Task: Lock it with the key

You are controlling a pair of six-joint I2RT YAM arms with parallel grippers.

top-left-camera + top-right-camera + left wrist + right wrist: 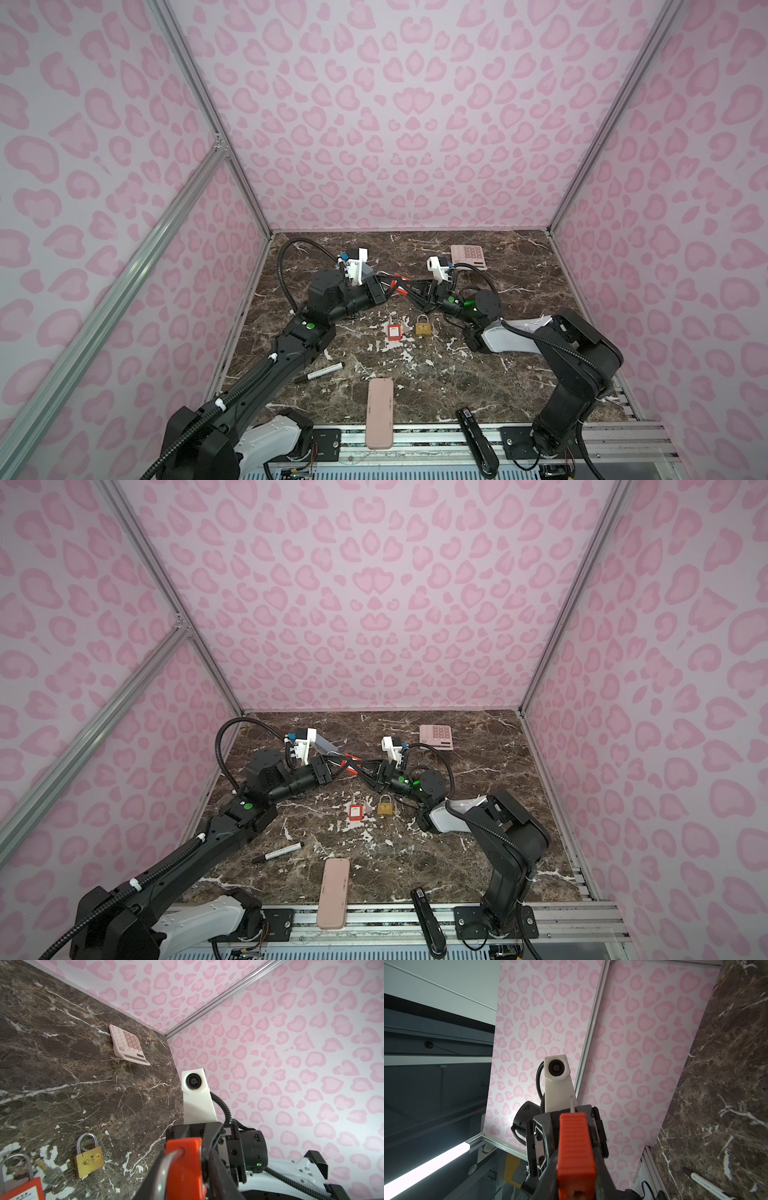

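Both arms meet above the middle of the bench (519,365), tools nose to nose.

- Right tool (409,291): clamped on the ribbed body of the held orange padlock (575,1147), which is lifted clear of the surface. Judged a handover hold, to keep the lock until the other arm closes on it and then let go.
- Left tool (392,284): its fingers (218,1176) flank the shackle end of the same padlock. In the left wrist view the silver shackle enters the orange body close to the lens. Whether these fingers press on anything cannot be told.
- No key is seen in or at the held padlock; its keyway shows as a dark opening in the right wrist view.
- On the bench below and nearer the robot: a second orange padlock (394,332) and a brass padlock (422,328), side by side and apart. A larger key (51,1175) lies just beside the orange one, and a small key (107,1152) beside the brass one.
- A pink calculator (468,257) sits near the back wall, well apart.

Judgement: the lock is being handed over first, and the key turn is not yet begun. Risk: the two tools crowd one small lock, so a push could twist it in the right tool's hold.
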